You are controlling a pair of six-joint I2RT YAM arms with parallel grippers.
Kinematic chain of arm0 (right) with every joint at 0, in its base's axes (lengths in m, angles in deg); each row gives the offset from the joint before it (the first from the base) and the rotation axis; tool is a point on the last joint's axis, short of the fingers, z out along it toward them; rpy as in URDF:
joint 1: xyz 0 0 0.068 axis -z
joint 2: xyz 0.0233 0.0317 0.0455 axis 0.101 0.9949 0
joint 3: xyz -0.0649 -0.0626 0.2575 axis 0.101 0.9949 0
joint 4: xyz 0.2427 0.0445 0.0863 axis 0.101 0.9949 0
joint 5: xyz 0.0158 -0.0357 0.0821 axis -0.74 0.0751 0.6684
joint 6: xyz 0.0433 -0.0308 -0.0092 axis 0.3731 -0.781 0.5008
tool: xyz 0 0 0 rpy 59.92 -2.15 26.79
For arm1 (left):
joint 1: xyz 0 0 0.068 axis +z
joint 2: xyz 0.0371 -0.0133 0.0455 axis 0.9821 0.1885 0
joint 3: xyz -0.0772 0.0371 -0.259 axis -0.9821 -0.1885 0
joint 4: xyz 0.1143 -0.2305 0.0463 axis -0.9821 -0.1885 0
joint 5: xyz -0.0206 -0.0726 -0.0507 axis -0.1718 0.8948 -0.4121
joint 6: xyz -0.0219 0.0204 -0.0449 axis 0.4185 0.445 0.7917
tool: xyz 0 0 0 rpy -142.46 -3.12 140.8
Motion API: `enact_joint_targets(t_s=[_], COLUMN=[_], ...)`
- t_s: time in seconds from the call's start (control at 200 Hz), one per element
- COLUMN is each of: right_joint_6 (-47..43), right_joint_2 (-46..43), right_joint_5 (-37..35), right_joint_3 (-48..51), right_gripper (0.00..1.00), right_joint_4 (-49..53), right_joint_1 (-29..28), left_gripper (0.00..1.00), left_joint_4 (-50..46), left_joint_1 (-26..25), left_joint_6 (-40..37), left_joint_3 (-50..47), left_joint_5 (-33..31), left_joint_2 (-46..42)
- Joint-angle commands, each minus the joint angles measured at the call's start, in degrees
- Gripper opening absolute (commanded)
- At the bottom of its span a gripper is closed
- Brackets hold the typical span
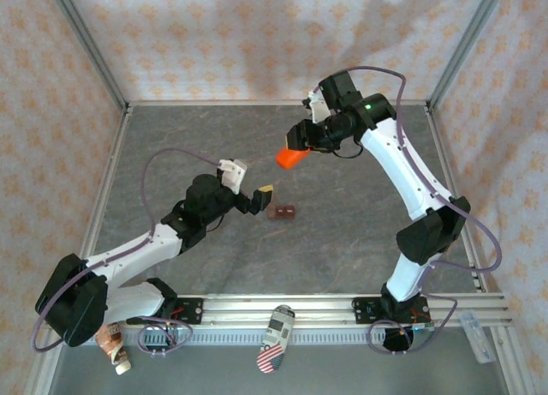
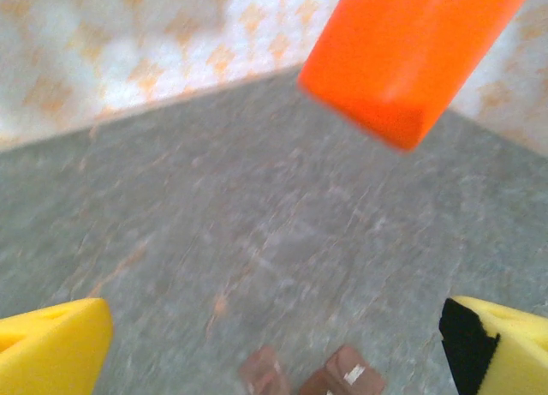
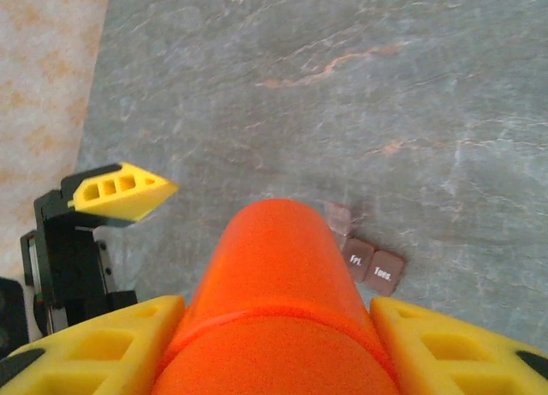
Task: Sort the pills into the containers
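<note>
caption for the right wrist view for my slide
Right pincer clamped on the orange bottle, pointing down toward the brown pill box on the grey table

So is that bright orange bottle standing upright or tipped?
Tipped: the right pincer holds the orange cylindrical bottle aloft, slanting down toward the reddish-brown compartment box.

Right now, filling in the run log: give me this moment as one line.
left gripper: open, near pill box | right gripper: shut on orange bottle above table | pill box: on table
</note>
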Motion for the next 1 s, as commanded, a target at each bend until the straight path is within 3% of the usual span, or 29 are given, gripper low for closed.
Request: enact_joint_targets(t_s=[0.0,0.385,0.996], right_joint_6=[-4.42,-3.26,-1.31], right_joint_2=[-0.71,-0.11,-0.57], right_joint_5=[5.74,13.20,14.16], right_joint_3=[0.21,4.68,7.50], right_gripper=[0.38,0.38,0.38], right_joint_4=[1.95,-1.71,-4.64], right_joint_1=[-0.07,-0.21,-3.43], left_gripper=[0.99,0.97,0.90], left_joint_4=[9.45,14.38,18.29], left_joint_1=[0.21,0.08,-0.93], left_joint_6=[-3.09,-3.78,-0.64], left_joint_3=[0.88,3.77,4.62], left_joint_5=[5.50,12.13,15.09], left_joint_2=[1.79,6.55,10.38])
